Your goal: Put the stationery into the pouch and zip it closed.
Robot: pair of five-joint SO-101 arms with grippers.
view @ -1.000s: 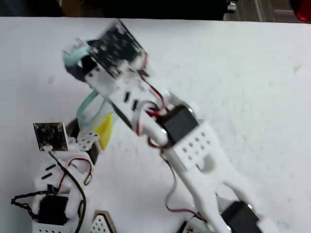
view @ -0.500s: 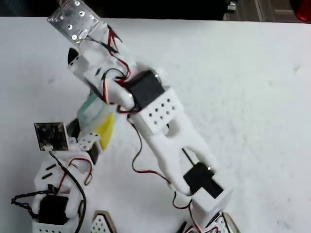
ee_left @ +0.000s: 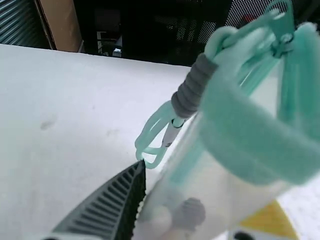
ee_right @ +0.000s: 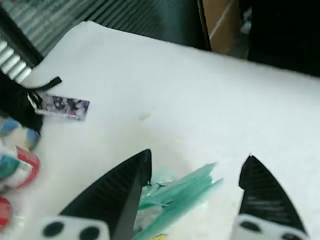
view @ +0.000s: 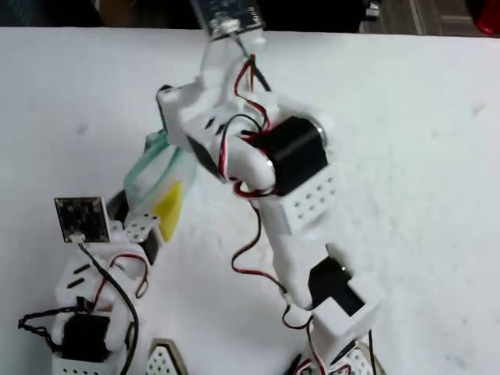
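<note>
white table (view: 406,195) — flat matte top that spans the high view, its far edge against a dark background. a faint grey smudge (view: 81,130) marks the top near the left side. a mint-green and clear pouch (view: 152,173) lies on the left part of the top — a yellow item (view: 169,205) shows through its wall.

Bright, even overhead light on white table (view: 406,156); surface washed out almost to glare, little texture showing. Shadows faint and soft, close under right arm (view: 301,195) only. Dark band of room along far edge, hardly any detail. Motion smear at that arm's far end in high view. Left wrist view: pouch (ee_left: 240,135) soft, out of focus close to lens; table behind somewhat crisper. Right wrist view: hazy throughout, table blown white, background dim.
</note>
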